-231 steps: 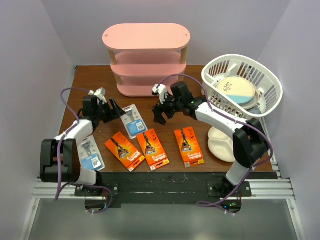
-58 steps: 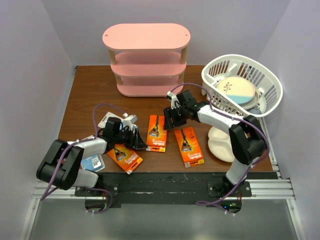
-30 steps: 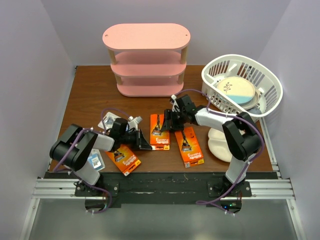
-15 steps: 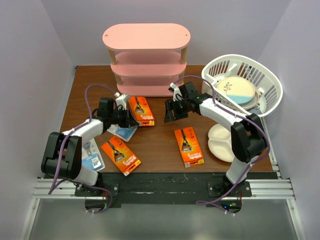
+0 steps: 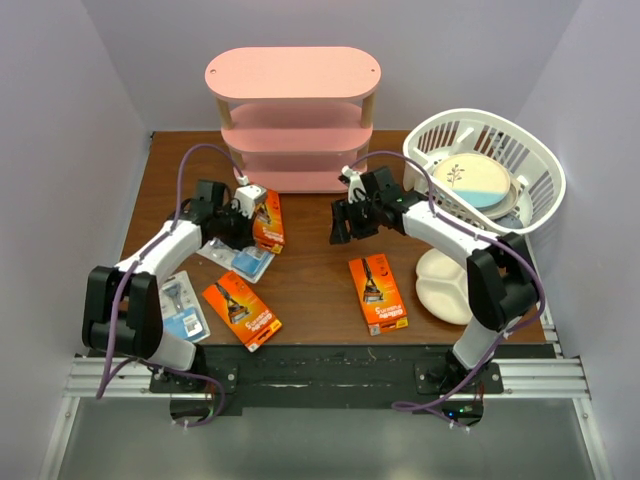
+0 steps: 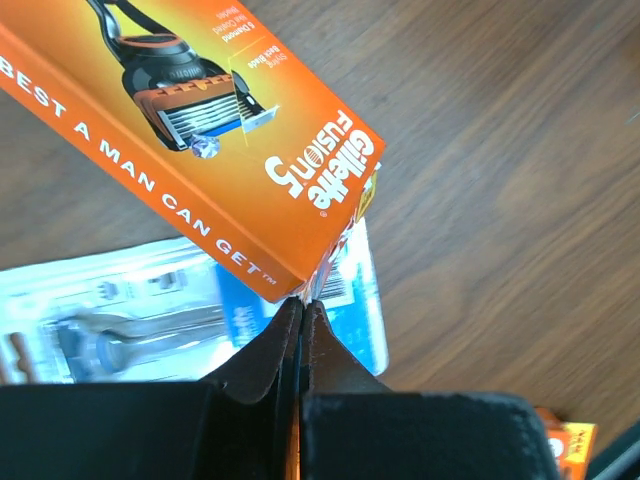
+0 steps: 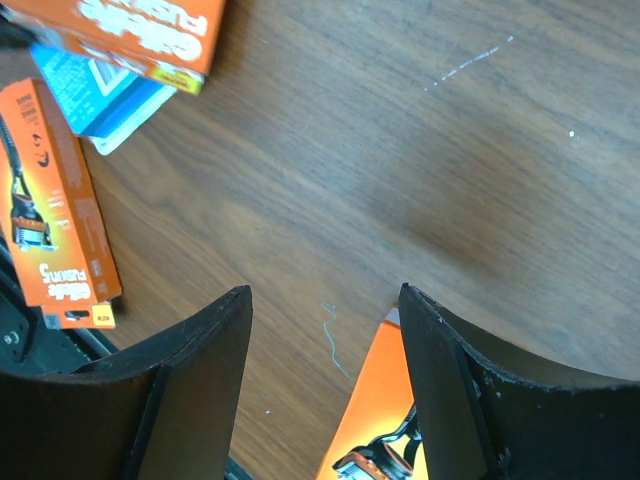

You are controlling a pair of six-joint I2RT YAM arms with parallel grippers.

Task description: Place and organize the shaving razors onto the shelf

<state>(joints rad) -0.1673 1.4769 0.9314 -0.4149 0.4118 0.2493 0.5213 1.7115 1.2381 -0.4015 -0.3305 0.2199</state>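
My left gripper (image 5: 251,222) is shut on the corner of an orange razor pack (image 5: 268,221), holding it tilted above the table in front of the pink shelf (image 5: 293,120). In the left wrist view the jaws (image 6: 300,303) pinch the edge of that pack (image 6: 200,130). Under it lies a white-and-blue razor pack (image 5: 243,260). Another white-and-blue pack (image 5: 183,308) and an orange pack (image 5: 238,311) lie near the front left. My right gripper (image 5: 343,224) hangs open and empty over the table's middle, above a third orange pack (image 5: 377,293), whose corner (image 7: 385,430) shows between its fingers.
A white slatted basket (image 5: 520,150) holding plates stands at the back right. A white divided plate (image 5: 445,290) lies in front of it. Bare wood lies between the two grippers and in front of the shelf's bottom board (image 5: 290,181).
The left gripper has carried the orange pack from the table's middle up and back-left toward the shelf, turning it more upright. The right gripper has drawn back from that pack and is less wide open than at first.
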